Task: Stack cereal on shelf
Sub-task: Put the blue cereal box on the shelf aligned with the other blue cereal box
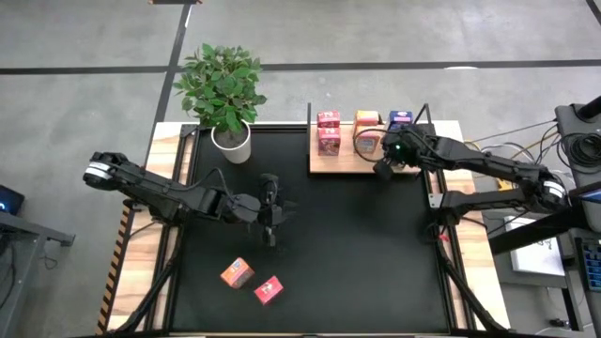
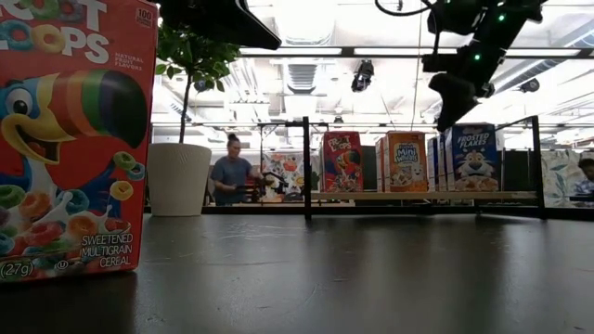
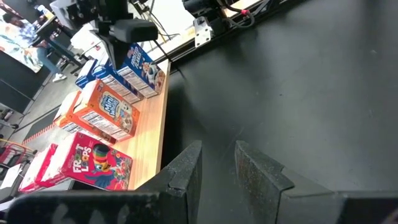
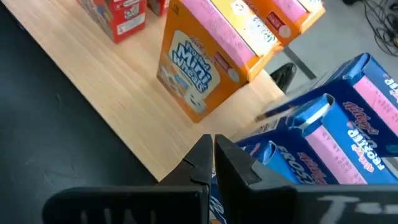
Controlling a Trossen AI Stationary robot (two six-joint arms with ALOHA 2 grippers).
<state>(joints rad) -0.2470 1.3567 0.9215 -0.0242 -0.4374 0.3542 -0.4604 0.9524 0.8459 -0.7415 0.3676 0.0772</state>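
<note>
The shelf [image 1: 349, 167] stands at the table's far right, a light-wood board with red [image 1: 329, 132], orange [image 1: 367, 133] and blue [image 1: 401, 119] cereal boxes standing on it. One orange box [image 1: 237, 273] and one red box [image 1: 269, 289] stand on the black table near its front edge. My right gripper [image 1: 382, 170] hangs shut over the shelf's near edge, just in front of the blue boxes [image 4: 348, 124] and higher than their tops [image 2: 475, 158]. My left gripper [image 3: 217, 168] hovers over the table's middle, narrowly open with nothing between its fingers.
A potted plant [image 1: 225, 103] stands at the table's far left corner. Thin black posts [image 2: 306, 167] rise at the shelf's ends. The red box near the front fills the low view's left side [image 2: 70, 139]. A person [image 2: 229, 176] sits in the room behind.
</note>
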